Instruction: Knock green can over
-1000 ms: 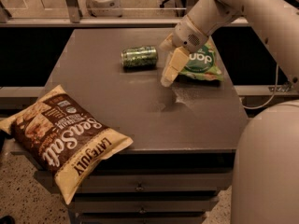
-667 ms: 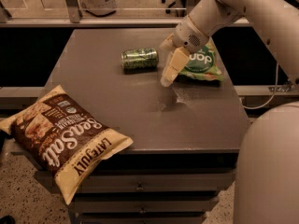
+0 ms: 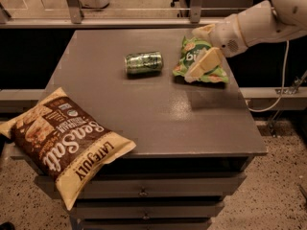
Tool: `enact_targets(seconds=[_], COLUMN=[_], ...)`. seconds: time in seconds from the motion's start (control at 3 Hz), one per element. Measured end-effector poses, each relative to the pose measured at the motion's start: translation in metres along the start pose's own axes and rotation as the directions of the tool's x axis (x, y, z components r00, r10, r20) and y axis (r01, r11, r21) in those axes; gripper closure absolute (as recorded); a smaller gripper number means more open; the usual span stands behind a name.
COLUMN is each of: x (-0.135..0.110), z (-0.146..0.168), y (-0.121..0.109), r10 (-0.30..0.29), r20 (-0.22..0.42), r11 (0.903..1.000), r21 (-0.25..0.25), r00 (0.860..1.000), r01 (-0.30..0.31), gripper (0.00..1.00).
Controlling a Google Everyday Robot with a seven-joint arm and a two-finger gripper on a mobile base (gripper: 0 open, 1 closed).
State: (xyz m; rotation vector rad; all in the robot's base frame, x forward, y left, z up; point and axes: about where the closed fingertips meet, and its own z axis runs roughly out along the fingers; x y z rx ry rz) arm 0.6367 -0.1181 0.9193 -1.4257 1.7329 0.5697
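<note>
The green can (image 3: 144,63) lies on its side on the grey table (image 3: 158,123), toward the back middle, with its silver top facing left. My gripper (image 3: 200,67) hangs from the white arm that comes in from the upper right. It is to the right of the can, apart from it, over the flat green snack bag (image 3: 188,51). Nothing shows in the gripper.
A large brown and cream sea-salt chip bag (image 3: 67,143) lies on the table's front left corner and overhangs the edge. Drawers sit under the table front (image 3: 144,191). A rail with posts (image 3: 72,6) runs behind the table. A cable (image 3: 280,87) hangs at the right.
My gripper has moved to the right, away from the can, and now sits over the green snack bag. The can lies on its side as before.
</note>
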Motion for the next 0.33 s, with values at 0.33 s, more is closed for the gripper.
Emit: enact_targets(seconds=[0.33], x=[0.0013], z=[-0.0412], y=[-0.0131], r10=[-0.007], r20=[0.151], r11=[0.9844], r21=[0.175], r00=[0.988], r01=[-0.020], gripper=[0.00])
